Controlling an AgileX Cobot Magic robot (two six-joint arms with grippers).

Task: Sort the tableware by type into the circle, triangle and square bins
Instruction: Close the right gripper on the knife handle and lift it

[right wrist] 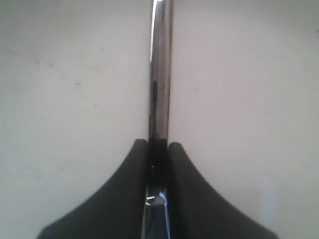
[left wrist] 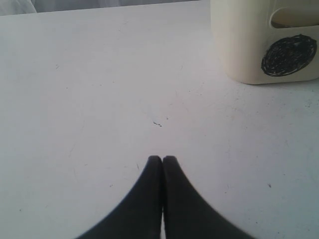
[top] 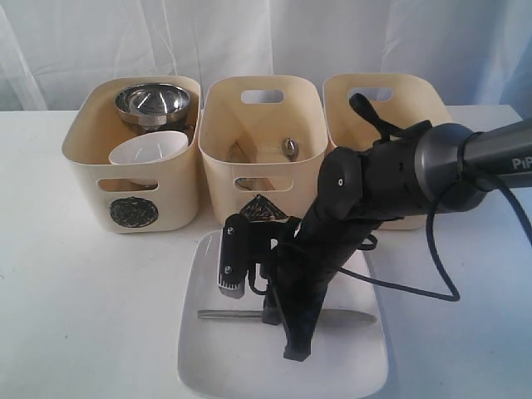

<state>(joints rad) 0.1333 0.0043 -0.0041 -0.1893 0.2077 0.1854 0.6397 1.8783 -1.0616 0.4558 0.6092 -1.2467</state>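
A steel knife [top: 229, 314] lies flat across the large white square plate [top: 199, 366] at the table's front. My right gripper [top: 284, 332] reaches down onto the plate, and in the right wrist view its fingers [right wrist: 129, 199] press both sides of the knife [right wrist: 160, 74]: the right gripper [right wrist: 159, 144] is shut on it. The circle bin [top: 133, 191] holds a large steel bowl [top: 152, 101] and a small white bowl [top: 148, 154]. A steel spoon [top: 290, 147] lies in the triangle bin [top: 262, 166]. My left gripper [left wrist: 162, 159] is shut and empty over bare table beside the circle bin [left wrist: 249, 50].
A third cream bin [top: 374, 108] stands at the back right, its front mark hidden behind my right arm [top: 391, 179]. A black cable [top: 432, 274] loops over the table to the right of the plate. White curtains hang behind the bins.
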